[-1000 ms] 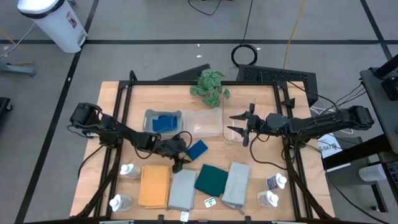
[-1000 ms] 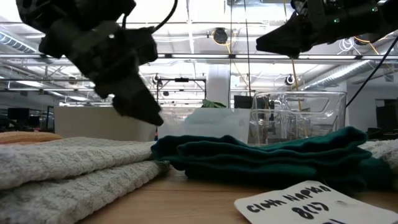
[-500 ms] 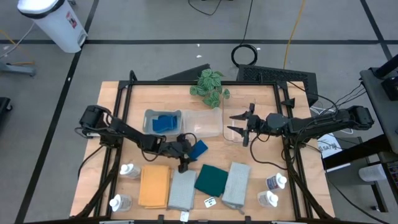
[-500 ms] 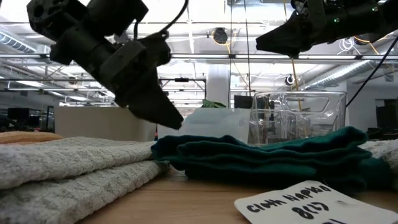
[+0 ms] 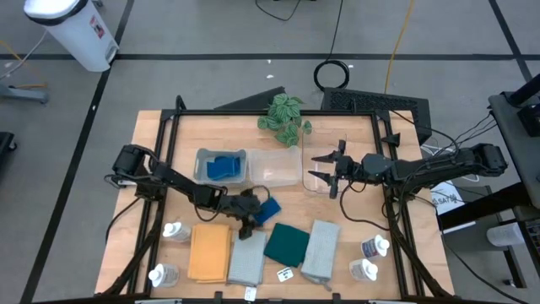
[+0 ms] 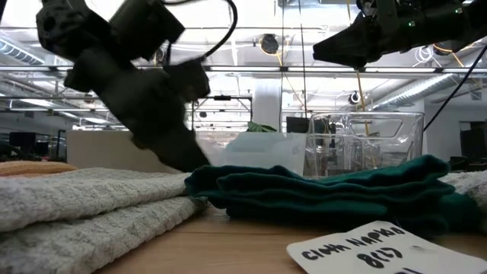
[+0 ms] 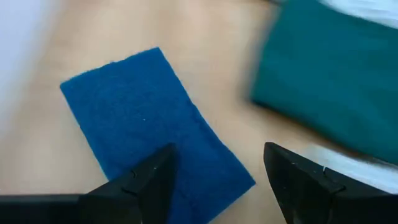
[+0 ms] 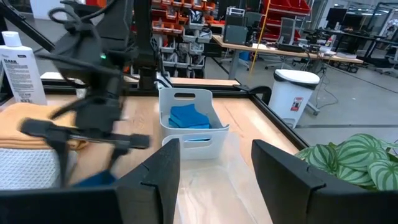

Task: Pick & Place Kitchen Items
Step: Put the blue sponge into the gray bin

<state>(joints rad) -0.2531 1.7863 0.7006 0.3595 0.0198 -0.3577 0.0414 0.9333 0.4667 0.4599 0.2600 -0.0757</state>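
A blue sponge (image 7: 146,121) lies flat on the wooden table, just left of the dark green cloth (image 7: 336,81). My left gripper (image 7: 217,180) is open, low over the sponge's near end, one finger above the sponge and one beside it; it also shows in the high view (image 5: 253,211). I cannot see it touching the sponge. My right gripper (image 5: 325,169) is open and empty, held above a clear bin (image 5: 316,179). Orange (image 5: 209,251), grey (image 5: 247,257) and grey-blue (image 5: 321,247) folded cloths lie along the near edge.
A white bin (image 5: 202,159) holding blue sponges stands at centre left, with a clear bin (image 5: 274,166) beside it. White bottles stand at the near left (image 5: 175,230) and the near right (image 5: 375,247). A plant (image 5: 283,116) is at the far edge. A label card (image 5: 285,274) lies near the front.
My left gripper has moved down, ending low over the blue sponge. My right arm has kept still.
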